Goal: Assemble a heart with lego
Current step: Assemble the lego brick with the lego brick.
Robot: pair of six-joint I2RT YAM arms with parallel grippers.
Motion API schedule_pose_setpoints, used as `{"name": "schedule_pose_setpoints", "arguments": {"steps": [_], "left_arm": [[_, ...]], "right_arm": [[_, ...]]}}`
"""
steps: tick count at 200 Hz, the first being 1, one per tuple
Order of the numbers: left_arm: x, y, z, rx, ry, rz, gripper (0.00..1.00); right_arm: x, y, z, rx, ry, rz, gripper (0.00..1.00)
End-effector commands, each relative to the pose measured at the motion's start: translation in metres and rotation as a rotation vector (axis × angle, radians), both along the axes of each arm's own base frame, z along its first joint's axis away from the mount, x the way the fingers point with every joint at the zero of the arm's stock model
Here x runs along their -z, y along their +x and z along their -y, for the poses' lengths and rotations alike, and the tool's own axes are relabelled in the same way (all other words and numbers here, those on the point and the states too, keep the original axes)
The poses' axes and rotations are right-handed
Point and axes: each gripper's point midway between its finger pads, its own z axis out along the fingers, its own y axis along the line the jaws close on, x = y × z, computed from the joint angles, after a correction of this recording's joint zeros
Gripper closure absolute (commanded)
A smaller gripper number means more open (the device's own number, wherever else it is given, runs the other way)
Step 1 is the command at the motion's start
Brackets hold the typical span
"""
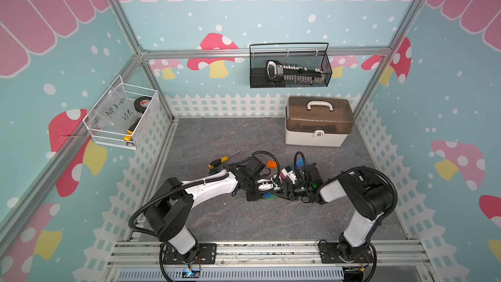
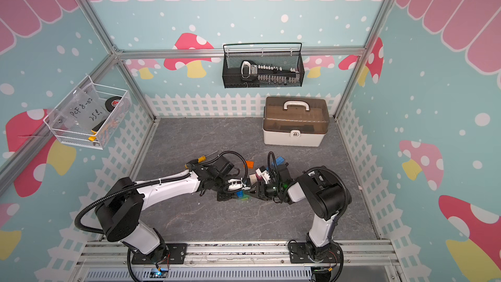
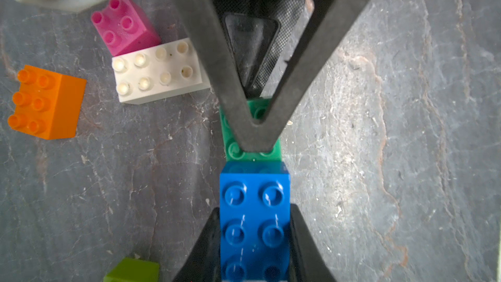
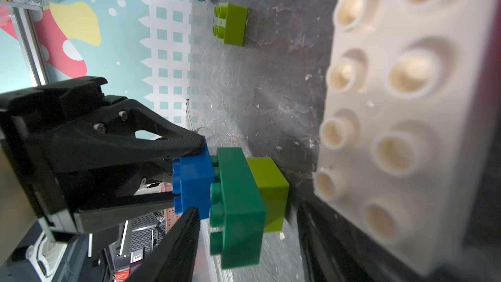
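The left arm [image 1: 214, 188] and right arm [image 1: 357, 226] share glossy white shells, bulky black joints, black corrugated cable hoses [image 1: 151, 202] and black bolted base plates [image 1: 207, 250] at six o'clock, with a small green light [image 1: 315, 185] by the right wrist, while the left gripper [image 4: 187, 174] has matte black triangular fingers [image 4: 151, 136] with silver screws [image 4: 123, 115].

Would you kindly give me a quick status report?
Left gripper shut on blue brick, stacked on dark green brick and lime brick. Right gripper straddles stack, grip unclear. White brick, pink brick, orange brick not yet added.

Yellow-handled screwdriver [image 1: 220, 160] lies on grey floor [image 1: 244, 136]; brown-lidded white box [image 1: 314, 134] stands farther back; black mesh basket [image 1: 324, 73] hangs above.
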Motion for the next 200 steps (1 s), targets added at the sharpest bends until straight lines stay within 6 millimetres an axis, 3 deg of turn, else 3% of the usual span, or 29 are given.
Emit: {"name": "schedule_pose_setpoints", "arguments": {"steps": [1,73,159,200], "left_arm": [[0.003,-0.004,-0.001,0.000,-0.004,-0.013,1.00],[-0.004,0.001,0.003,-0.017,-0.043,0.017,1.00],[0.018,-0.007,-0.015,0.077,0.112,-0.033,1.00],[0.020,-0.004,-0.010,0.082,0.121,-0.054,1.00]], "right_arm": [[0.054,-0.020,0.025,0.084,-0.177,-0.187,0.47],[0.065,-0.025,0.028,0.096,-0.182,-0.223,0.55],[0.061,-0.023,0.027,0.087,-0.182,-0.213,0.56],[0.057,-0.020,0.026,0.066,-0.192,-0.195,0.55]]}}
